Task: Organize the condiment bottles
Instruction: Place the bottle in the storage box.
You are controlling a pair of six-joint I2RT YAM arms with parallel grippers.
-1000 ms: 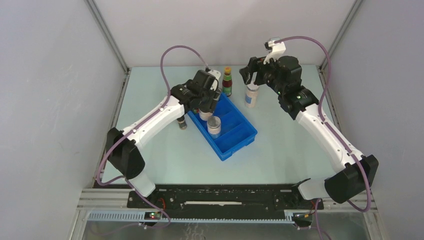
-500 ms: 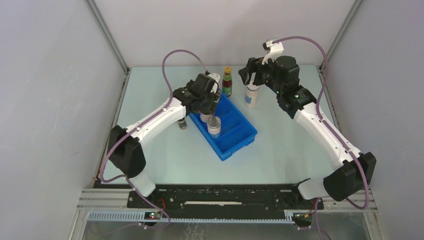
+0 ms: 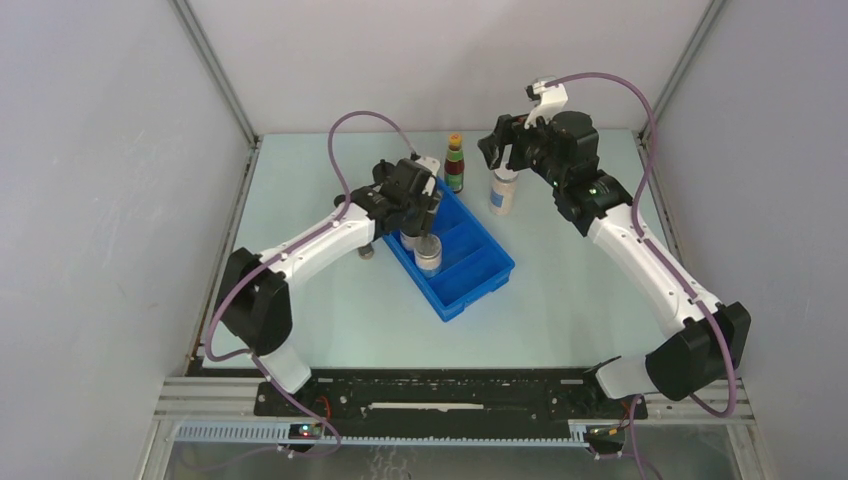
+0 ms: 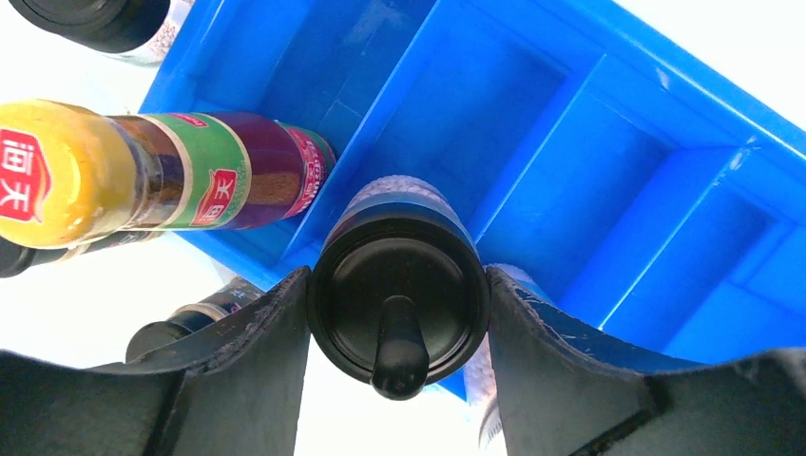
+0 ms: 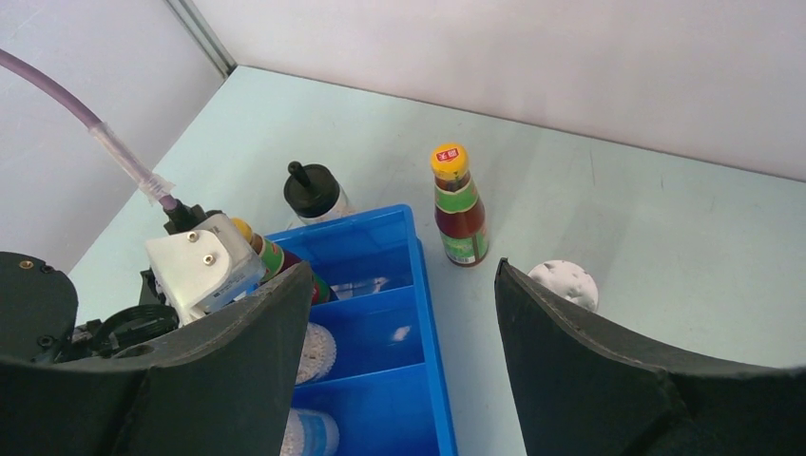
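Sitting in left end effector (image 4: 394, 290) (clamped), jar (image 4: 400, 249)

A black-lidded spice jar (image 4: 399, 304) is being gripped upright; a dark-red bottle (image 3: 455, 168) and, to its right, a white-capped jar (image 3: 503, 195) are being seen upright at the far side.

— How does the left arm (image 3: 310, 245) sit?
— It runs from its base at the near left, forward and to the right, elbow bent, wrist tipped downward.
— And the left claw (image 4: 397, 285)?
— It points down, with both fingers pressed against the sides of a black-lidded jar (image 4: 399, 318).
— The other side?
— The right arm (image 3: 640, 255) stretches forward and to the left, its wrist raised. The right claw (image 5: 404, 275) hangs in the air, nearly level, with its jaws spread wide.
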